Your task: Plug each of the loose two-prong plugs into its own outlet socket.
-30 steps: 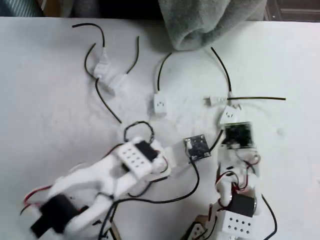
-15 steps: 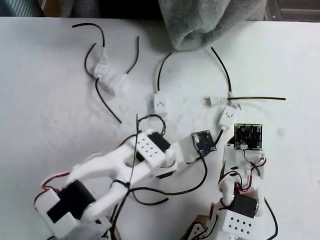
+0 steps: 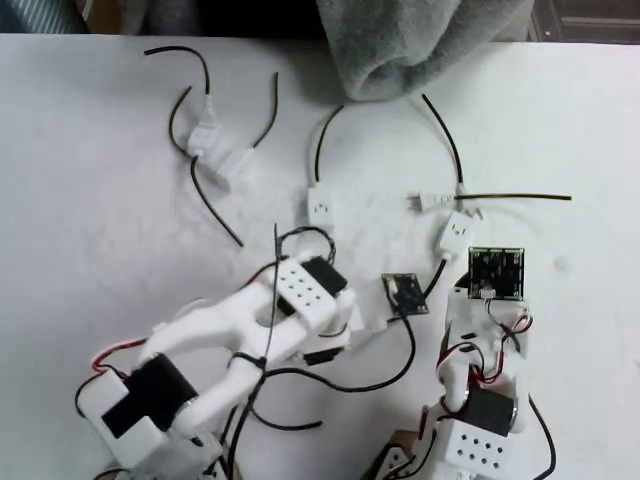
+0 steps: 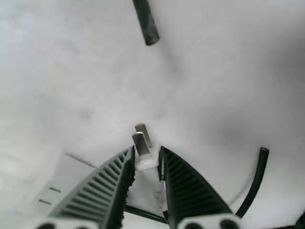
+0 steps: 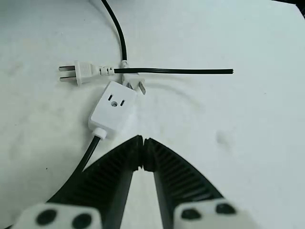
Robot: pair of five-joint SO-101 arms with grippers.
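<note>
My left gripper (image 4: 145, 153) is shut on a white two-prong plug (image 4: 141, 143), whose prongs stick out past the fingertips above the white table. In the high view the left arm (image 3: 300, 300) lies near the table's middle, and a thin black cable (image 3: 272, 290) crosses over it. One white socket (image 3: 320, 208) lies just beyond that arm. My right gripper (image 5: 143, 143) is shut on nothing, a short way from a second white socket (image 5: 112, 107). Beyond that socket lie a loose plug (image 5: 78, 72) and another plug (image 5: 134, 85) under a black cable (image 5: 171, 71).
A plug and socket pair (image 3: 215, 150) with black leads lies at the far left. A grey cloth (image 3: 420, 40) hangs over the table's far edge. In the left wrist view a black cable end (image 4: 145, 21) lies ahead and another cable (image 4: 255, 181) runs beside the fingers.
The left arm has swung forward and to the right, then eased back a little, and a thin black cable now stands across it. The right arm shifted slightly to the right.
</note>
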